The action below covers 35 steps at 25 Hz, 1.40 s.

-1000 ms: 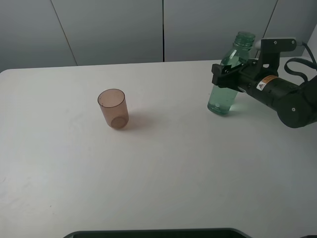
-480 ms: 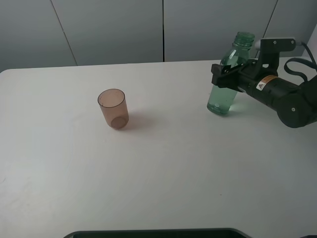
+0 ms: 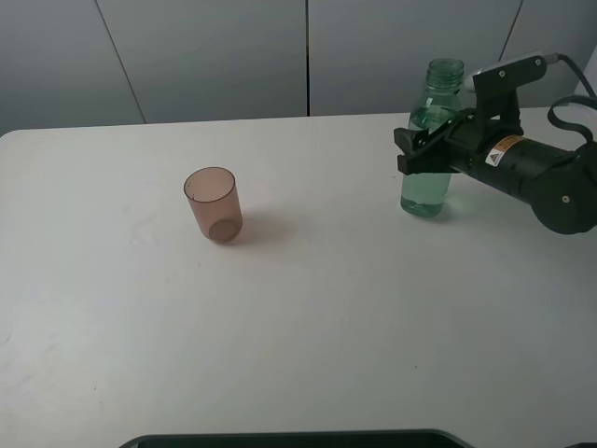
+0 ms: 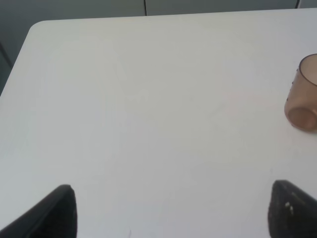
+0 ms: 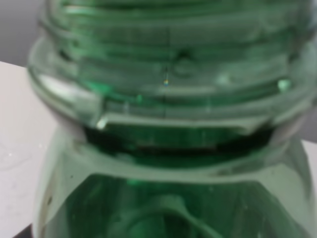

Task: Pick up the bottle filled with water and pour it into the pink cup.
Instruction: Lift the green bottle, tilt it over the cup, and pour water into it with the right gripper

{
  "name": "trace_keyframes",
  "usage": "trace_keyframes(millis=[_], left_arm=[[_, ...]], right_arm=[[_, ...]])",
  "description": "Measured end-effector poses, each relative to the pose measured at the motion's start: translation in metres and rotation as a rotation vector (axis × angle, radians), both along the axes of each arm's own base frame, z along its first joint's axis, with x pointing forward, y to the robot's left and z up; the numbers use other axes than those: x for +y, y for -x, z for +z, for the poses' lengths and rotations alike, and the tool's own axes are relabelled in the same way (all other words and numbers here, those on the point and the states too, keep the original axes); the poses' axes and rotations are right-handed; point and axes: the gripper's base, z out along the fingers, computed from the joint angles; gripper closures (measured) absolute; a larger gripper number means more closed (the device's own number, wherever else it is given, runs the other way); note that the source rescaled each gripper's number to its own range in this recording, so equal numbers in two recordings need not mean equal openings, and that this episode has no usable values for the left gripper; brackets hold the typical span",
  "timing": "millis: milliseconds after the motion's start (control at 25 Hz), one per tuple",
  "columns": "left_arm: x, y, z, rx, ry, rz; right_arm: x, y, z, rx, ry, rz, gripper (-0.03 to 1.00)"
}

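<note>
The green see-through bottle (image 3: 425, 189) stands upright at the back right of the white table, with water in its lower part and no cap on its neck. My right gripper (image 3: 416, 149) is shut on the bottle's body from the right, just below the shoulders. Whether the base touches the table I cannot tell. In the right wrist view the bottle's threaded neck (image 5: 168, 124) fills the picture and no fingers show. The pink cup (image 3: 213, 204) stands upright left of centre, well apart from the bottle. My left gripper (image 4: 171, 188) hangs open above bare table, with the cup (image 4: 303, 94) off to one side.
The white table (image 3: 308, 317) ends at a far edge close behind the bottle, with grey wall panels beyond. A dark rounded object (image 3: 289, 439) lies along the front edge. The left arm is out of the exterior high view.
The bottle was leaning right in the right gripper and now stands upright. The gripper and bottle have shifted slightly right and up. The cup has not moved.
</note>
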Motion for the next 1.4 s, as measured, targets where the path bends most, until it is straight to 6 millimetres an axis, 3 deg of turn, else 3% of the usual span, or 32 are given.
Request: trace_keyframes(millis=[320,840,1400], left_arm=[[0.000,0.000,0.000,0.000,0.000,0.000],[0.000,0.000,0.000,0.000,-0.001,0.001],[0.000,0.000,0.000,0.000,0.000,0.002]], right_arm=[[0.006,0.004,0.017,0.019,0.113,0.077,0.96],[0.059,0.011,0.023,-0.049,0.346,0.264,0.96],[0.111,0.004,0.042,-0.121,0.439,0.363,0.96]])
